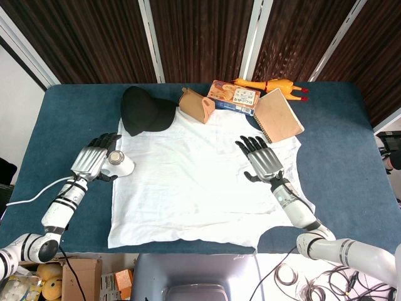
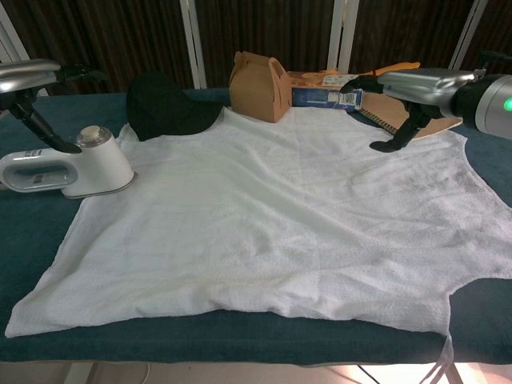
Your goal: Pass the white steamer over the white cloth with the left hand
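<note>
No text, brand or number can be read in either view. The flat orange and blue printed box at the far side of the worktop carries pictures and lettering, but the print is too small and blurred to make out. The grey panel on the side of the white handheld steamer, at the left, shows no legible marking.

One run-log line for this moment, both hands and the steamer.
left hand: over white steamer, grip unclear | steamer: at white cloth left edge | right hand: open above cloth
</note>
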`<action>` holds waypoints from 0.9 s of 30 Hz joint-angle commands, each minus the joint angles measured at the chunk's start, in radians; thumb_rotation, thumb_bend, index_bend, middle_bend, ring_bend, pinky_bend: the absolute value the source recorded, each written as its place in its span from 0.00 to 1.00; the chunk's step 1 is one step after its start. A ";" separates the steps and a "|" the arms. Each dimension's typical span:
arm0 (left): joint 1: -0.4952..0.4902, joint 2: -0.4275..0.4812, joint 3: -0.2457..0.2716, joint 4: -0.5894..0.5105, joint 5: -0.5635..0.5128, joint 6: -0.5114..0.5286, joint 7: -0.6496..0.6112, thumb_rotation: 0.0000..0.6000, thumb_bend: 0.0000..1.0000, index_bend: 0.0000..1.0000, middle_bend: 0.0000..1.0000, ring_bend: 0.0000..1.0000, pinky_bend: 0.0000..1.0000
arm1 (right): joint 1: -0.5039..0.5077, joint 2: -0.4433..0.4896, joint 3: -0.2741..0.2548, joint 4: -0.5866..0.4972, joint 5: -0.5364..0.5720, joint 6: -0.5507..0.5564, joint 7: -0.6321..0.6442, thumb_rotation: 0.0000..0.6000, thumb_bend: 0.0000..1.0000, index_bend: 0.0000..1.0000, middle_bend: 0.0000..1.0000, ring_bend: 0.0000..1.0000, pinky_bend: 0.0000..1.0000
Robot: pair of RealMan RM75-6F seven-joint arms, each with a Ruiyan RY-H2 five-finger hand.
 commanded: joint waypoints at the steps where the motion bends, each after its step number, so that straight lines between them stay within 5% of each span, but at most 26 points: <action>1: -0.002 0.001 0.002 -0.005 -0.005 0.007 0.008 1.00 0.03 0.07 0.04 0.00 0.13 | 0.003 0.004 -0.004 -0.004 -0.003 0.004 0.003 1.00 0.27 0.00 0.00 0.00 0.00; 11: 0.033 0.011 0.034 -0.046 -0.038 0.085 0.107 1.00 0.02 0.07 0.04 0.00 0.13 | -0.032 0.059 -0.032 -0.056 -0.051 0.055 0.046 1.00 0.27 0.00 0.00 0.00 0.00; 20: 0.076 -0.054 0.084 0.023 -0.148 0.139 0.242 1.00 0.03 0.08 0.04 0.00 0.13 | -0.202 0.296 -0.115 -0.265 -0.284 0.289 0.188 1.00 0.27 0.00 0.00 0.00 0.00; 27: 0.072 -0.123 0.085 0.121 -0.185 0.146 0.292 1.00 0.08 0.12 0.06 0.02 0.15 | -0.273 0.400 -0.171 -0.314 -0.316 0.321 0.200 1.00 0.27 0.00 0.00 0.00 0.00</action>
